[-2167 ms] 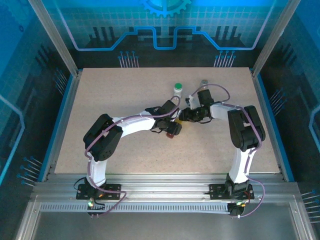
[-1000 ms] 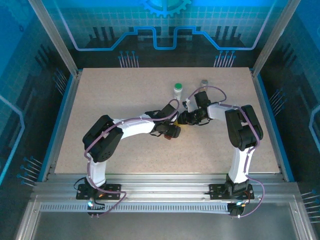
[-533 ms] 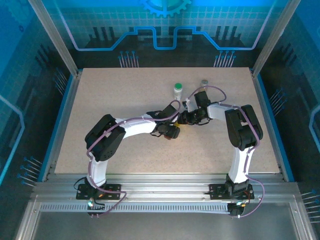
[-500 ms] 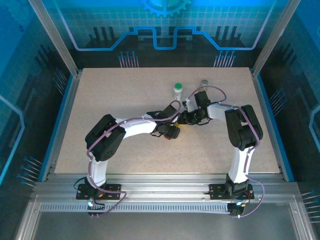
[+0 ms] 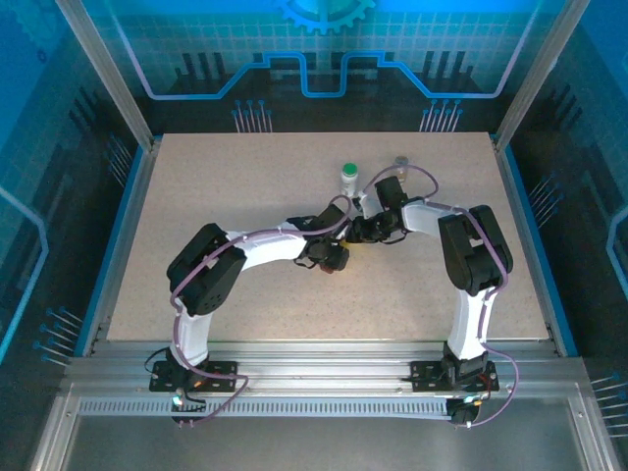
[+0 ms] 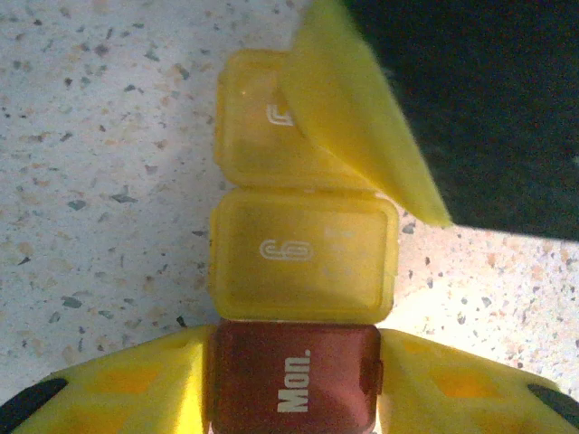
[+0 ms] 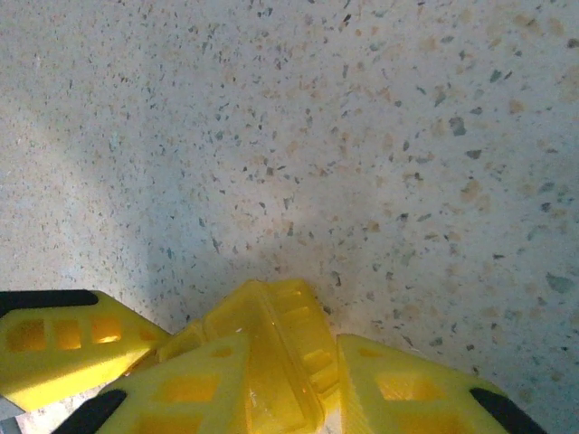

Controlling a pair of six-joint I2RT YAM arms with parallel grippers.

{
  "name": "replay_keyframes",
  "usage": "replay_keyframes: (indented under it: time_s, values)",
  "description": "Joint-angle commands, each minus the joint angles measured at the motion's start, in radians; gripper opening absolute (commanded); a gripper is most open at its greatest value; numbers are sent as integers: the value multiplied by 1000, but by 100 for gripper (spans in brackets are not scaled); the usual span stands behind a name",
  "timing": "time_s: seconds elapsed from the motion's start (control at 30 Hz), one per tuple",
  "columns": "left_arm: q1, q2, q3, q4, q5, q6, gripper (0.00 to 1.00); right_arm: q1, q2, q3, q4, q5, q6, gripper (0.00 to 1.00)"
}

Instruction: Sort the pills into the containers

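Evidently the left tool (image 6: 291,366) is closed on the red-brown "Mon." end (image 6: 294,398) of the pill strip (image 6: 303,258), cut off by the frame, the right tool (image 7: 285,366) on its yellow far end (image 7: 271,339), half hidden by a yellow wedge (image 6: 357,117), the strip laid on the desk (image 6: 90,181), long axis tool to tool.
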Motion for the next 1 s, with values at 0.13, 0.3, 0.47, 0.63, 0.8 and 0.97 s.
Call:
replay_keyframes:
  time_s: [0.13, 0.3, 0.47, 0.63, 0.8, 0.97]
  values:
    - [107, -49, -87, 104, 100, -164, 47, 25, 48, -14, -119, 171, -37, 26]
    - [140, -77, -122, 122, 118, -174, 46, 31, 49, -7, -134, 206, -44, 25]
    - [159, -100, -142, 123, 129, -182, 44, 41, 53, 5, -159, 260, -55, 23]
    - [186, -133, -166, 131, 123, -200, 43, 66, 62, 23, -190, 323, -66, 23]
    - [226, -172, -202, 142, 92, -220, 52, 66, 62, 23, -191, 323, -67, 23]
    - [231, -157, -182, 138, 98, -210, 53, 66, 62, 23, -191, 318, -69, 23]
